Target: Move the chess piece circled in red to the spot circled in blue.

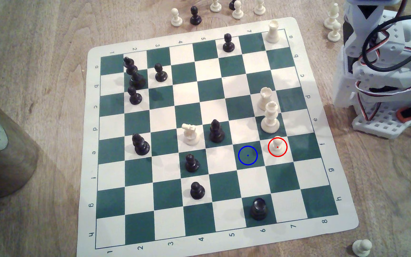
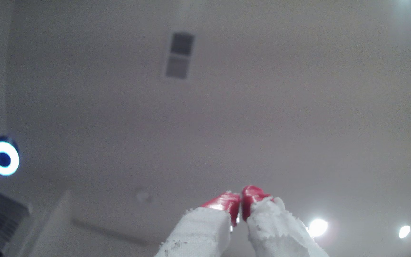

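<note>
Gripper (image 2: 240, 203) in wrist view: red-tipped fingers (image 2: 224, 203) pressed nearly together, nothing between them, pointed up at a ceiling with a vent (image 2: 178, 55) and recessed lights. Arm (image 1: 385, 69) folded at rest off the chessboard's (image 1: 328, 210) edge, at the exterior view's right.

Cream pawn (image 1: 277, 145), red-circled, upright on a white square, well apart from the arm, toward the exterior view's lower left of its base. Long axis vertical. Tall cream crowned piece (image 1: 270, 117) stands just behind it on the next square.

Blue-circled dark green square (image 1: 247, 155) adjoins the pawn's square, on the exterior view's left, unoccupied.

Judgement: reach must swing down and outward; crowned piece crowds the approach.
</note>
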